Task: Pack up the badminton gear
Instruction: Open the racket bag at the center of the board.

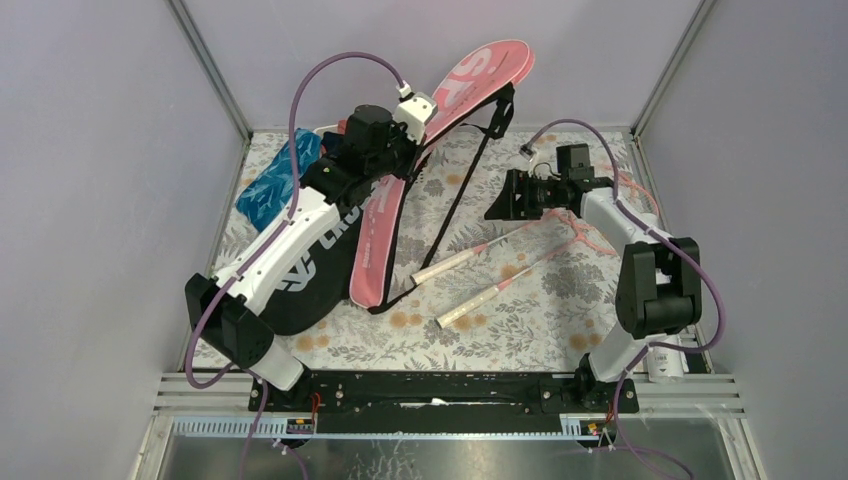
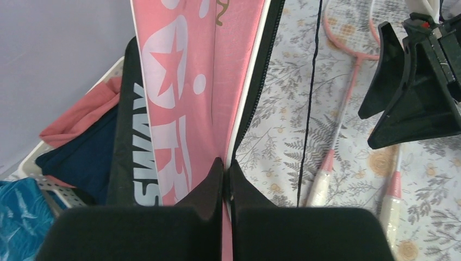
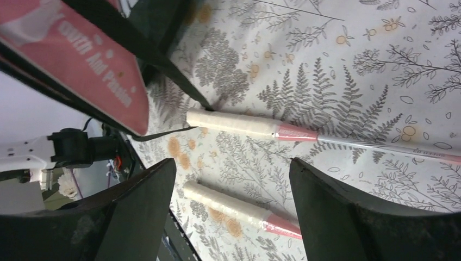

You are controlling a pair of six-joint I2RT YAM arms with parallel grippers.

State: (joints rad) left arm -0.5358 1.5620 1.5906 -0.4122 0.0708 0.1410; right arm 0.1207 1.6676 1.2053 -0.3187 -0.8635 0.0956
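Pinch: left gripper on pink bag

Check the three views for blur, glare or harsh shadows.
Top external: even soft light, faint shadows, no glare, sharp throughout. Left wrist: pink bag crisp, left gripper blurred up close. Right wrist: racket handles sharp, right gripper dark and soft-edged.
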